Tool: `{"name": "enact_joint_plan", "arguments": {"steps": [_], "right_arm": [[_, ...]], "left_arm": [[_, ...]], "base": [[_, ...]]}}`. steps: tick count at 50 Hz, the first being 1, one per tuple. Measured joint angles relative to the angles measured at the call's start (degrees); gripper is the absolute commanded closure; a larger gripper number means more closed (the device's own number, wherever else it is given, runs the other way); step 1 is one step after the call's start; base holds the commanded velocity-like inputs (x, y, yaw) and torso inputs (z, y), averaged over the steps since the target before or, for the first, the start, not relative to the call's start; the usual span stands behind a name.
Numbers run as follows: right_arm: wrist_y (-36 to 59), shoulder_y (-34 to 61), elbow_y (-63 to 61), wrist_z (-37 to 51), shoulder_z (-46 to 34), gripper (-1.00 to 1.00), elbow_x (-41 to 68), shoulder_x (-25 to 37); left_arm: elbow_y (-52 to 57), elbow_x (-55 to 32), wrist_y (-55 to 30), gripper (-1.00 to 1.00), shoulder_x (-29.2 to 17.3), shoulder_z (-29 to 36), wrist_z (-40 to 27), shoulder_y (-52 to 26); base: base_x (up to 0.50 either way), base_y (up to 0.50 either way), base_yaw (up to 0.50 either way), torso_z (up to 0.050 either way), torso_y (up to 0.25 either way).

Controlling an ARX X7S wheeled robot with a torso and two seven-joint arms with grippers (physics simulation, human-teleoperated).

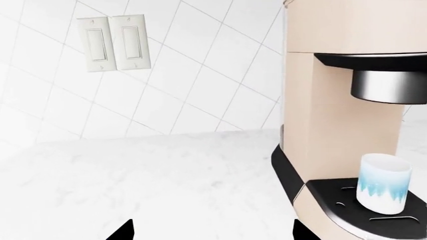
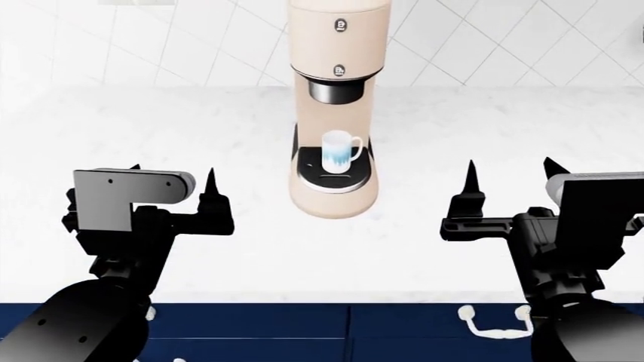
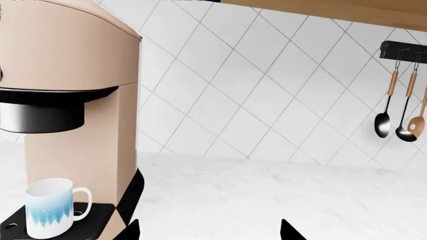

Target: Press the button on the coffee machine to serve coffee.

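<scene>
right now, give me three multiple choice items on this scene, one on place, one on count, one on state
1. Where does the mug stand?
A. on the drip tray under the spout
B. on the counter beside the machine
C. in the left gripper

2. How many black buttons show on the front of the coffee machine?
A. one
B. two
C. four

3. How are the grippers?
A. both shut on the mug
B. left open, right pressing a button
C. both open, apart from the machine

Answers:
1. A, the mug sits on the tray right below the spout.
2. B, an upper button and the lower button show in the head view.
3. C, the left gripper and right gripper hang with fingers spread, holding nothing, short of the machine.
</scene>
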Motion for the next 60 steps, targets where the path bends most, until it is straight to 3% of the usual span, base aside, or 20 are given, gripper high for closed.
{"name": "enact_joint_plan", "arguments": {"steps": [44,60], "right_arm": [[0.6,-1.4,-1.3,0.9,0.8,-1.0,1.5,1.0],[14.0,9.0,-6.7,3.0,2.2,-1.0,9.7,-1.7]], "left_arm": [[-1.6,0.1,2.1,-1.0,-0.4,0.9,-0.3,0.6],[-2.0,-0.1,2.6,-1.0,-0.4,1.3,-0.4,0.7]], "base": [[0.1,0.14,0.0,0.0,0.0],[0.0,0.0,0.0,0.0,0.0]]}}
